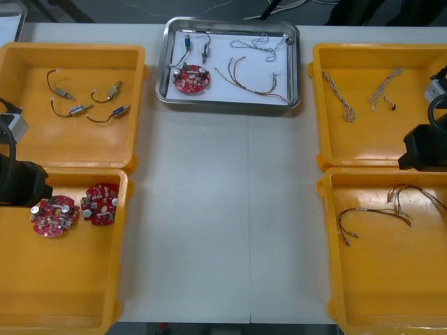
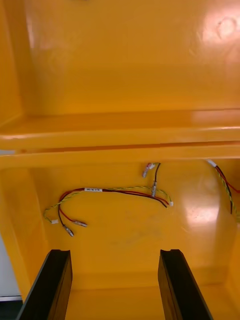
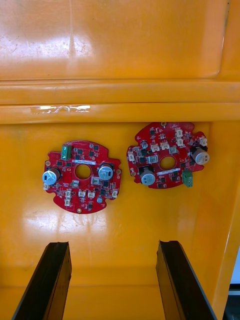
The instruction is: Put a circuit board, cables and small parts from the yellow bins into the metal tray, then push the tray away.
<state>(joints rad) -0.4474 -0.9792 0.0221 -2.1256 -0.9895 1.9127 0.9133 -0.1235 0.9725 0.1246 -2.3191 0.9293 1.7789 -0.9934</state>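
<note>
left claw (image 3: 112,280) spread over boards (image 3: 82,175); right claw (image 2: 117,285) spread; cable (image 2: 224,184) edge-cropped

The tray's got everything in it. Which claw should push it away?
Probably right: both are open, but the right claw, over its near yellow bin, sits slightly closer to the metal tray than the left claw.

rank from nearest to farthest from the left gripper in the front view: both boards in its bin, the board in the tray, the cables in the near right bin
1. outer board, beside the left gripper
2. inner board, near left bin
3. board in the tray, far middle
4. red and yellow cables, near right bin
</note>
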